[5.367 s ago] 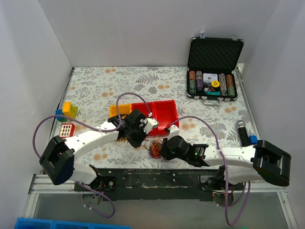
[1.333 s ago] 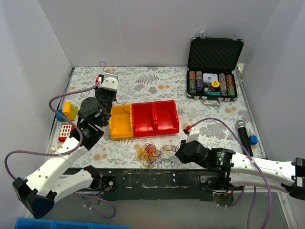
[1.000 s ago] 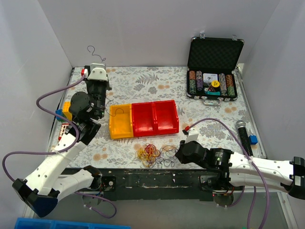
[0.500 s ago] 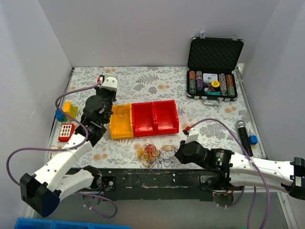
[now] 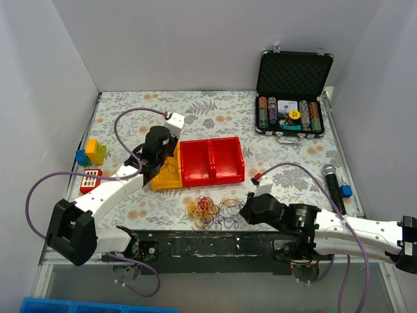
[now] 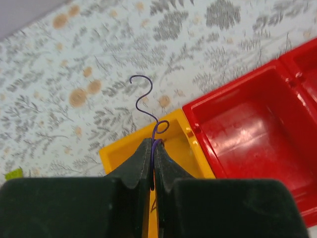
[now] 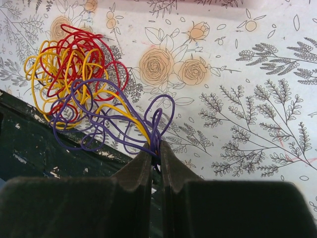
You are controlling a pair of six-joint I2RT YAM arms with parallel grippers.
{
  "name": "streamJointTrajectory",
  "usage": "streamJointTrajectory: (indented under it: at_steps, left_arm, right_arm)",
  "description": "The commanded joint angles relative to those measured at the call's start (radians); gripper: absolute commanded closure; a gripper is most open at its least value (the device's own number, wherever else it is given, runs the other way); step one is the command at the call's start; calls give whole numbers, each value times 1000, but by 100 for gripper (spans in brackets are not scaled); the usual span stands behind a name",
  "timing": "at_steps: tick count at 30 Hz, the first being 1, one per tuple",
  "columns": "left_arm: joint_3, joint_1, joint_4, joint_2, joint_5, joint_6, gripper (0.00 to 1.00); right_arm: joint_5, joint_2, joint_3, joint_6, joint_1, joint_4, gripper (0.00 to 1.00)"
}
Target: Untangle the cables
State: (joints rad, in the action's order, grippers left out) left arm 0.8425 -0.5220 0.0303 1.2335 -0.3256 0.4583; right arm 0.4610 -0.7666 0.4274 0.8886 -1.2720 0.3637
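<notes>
left arm [image 5: 111, 189]: stretched forward
left gripper [image 6: 152, 146]: jaws pinched together
right arm [image 5: 339, 225]: low, reaching inward
right gripper [image 7: 155, 151]: jaws pinched, nearly closed

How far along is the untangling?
Done: one purple cable is free of the pile. In hand: the left gripper pinches it over the yellow bin; the right gripper pinches purple and yellow strands of the pile. Left: the pile's red, yellow and purple loops, knotted by the near edge; both red bins look empty.
</notes>
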Motion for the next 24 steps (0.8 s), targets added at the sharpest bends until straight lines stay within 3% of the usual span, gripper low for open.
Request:
streamJointTrajectory:
  at_steps: [1,9,18,24]
  left_arm:
    - [11,20,99,20,83,68,100]
    - [-79,27,74,38,53,65,100]
    - [-204,25,36,-235,206,0,100]
    - [-244,25,117,-244,189,20,100]
  right_arm:
    - [15,27,-10,22,-6,-22,99]
    - [19,36,-15,29,-6,-12,99]
    - [18,-2,-4,15,-6,-23,99]
    - [5,-22,-4,13,-6,-43,99]
